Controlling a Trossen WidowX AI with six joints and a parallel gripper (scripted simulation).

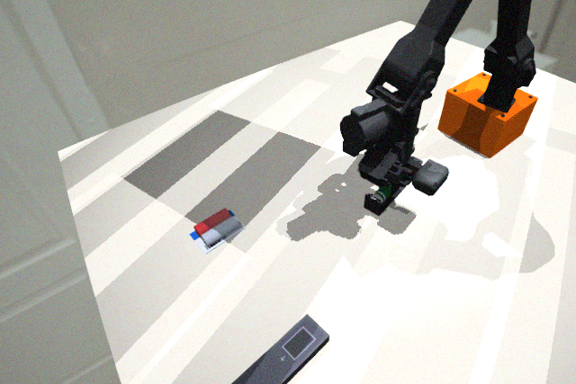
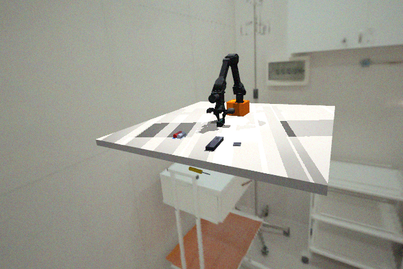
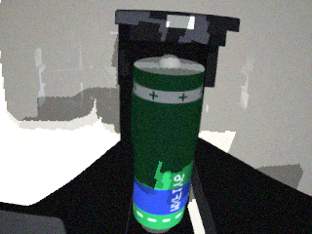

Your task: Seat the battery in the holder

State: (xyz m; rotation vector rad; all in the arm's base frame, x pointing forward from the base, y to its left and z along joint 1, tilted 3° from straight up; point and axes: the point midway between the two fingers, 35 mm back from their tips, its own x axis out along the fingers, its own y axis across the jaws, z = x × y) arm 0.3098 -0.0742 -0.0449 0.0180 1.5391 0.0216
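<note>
The green battery (image 1: 382, 193) (image 3: 163, 117) lies lengthwise over the black holder (image 1: 374, 206) (image 2: 220, 124) (image 3: 129, 30). Its terminal end points to the holder's lip. In the wrist view that end looks wider and raised, so the battery seems tilted. The metal nub and end face show uncovered, with a dark gap between them and the lip. The flat end is low in the wrist view, with a bit of grey beyond it; how it meets the spring cannot be told. My gripper (image 3: 161, 147) is shut on the battery, one dark finger on each side.
A red and a grey cylinder (image 1: 222, 227) (image 2: 179, 135) lie together at the left. A dark remote-like device (image 1: 291, 352) (image 2: 214, 143) lies nearer the front edge, with a small dark flat piece (image 2: 237, 144) beside it. The arm's orange base block (image 1: 486, 121) (image 2: 238, 108) stands behind.
</note>
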